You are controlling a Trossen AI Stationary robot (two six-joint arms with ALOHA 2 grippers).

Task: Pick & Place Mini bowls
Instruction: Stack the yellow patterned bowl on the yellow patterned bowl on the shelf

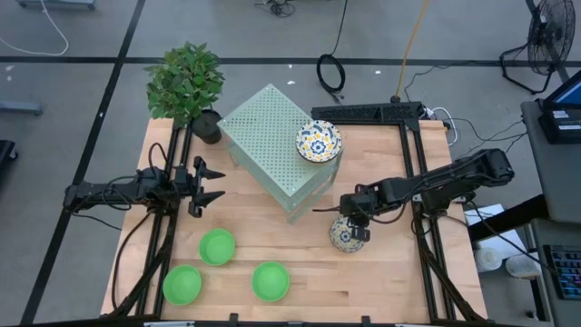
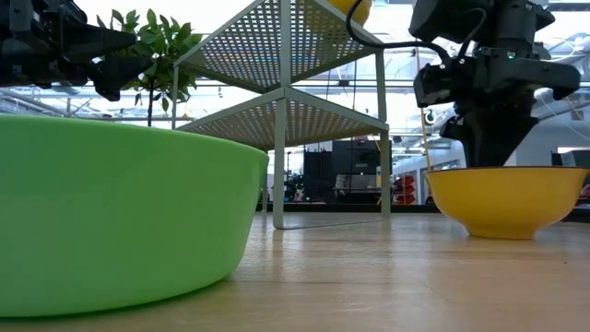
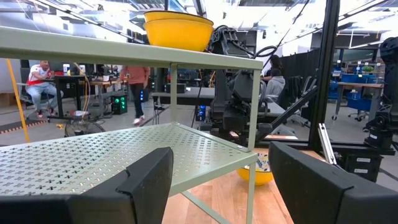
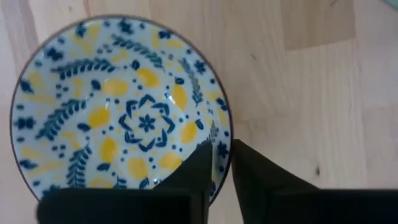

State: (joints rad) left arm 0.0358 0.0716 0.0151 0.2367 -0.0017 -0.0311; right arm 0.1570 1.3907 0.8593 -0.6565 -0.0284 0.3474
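Tabletop — three green bowls, three floral bowls.

A robotics lab or workshop: a wooden worktop framed in black rails, cables trailing over taped concrete floor, a floor fan, and people at computer desks (seen behind).

Pretty typical lab space: grey floor taped off in dark lines, loose cables snaking around, a standing fan off in the corner. Further back there are desks with people (one sitting, one walking by) under bright overhead light.
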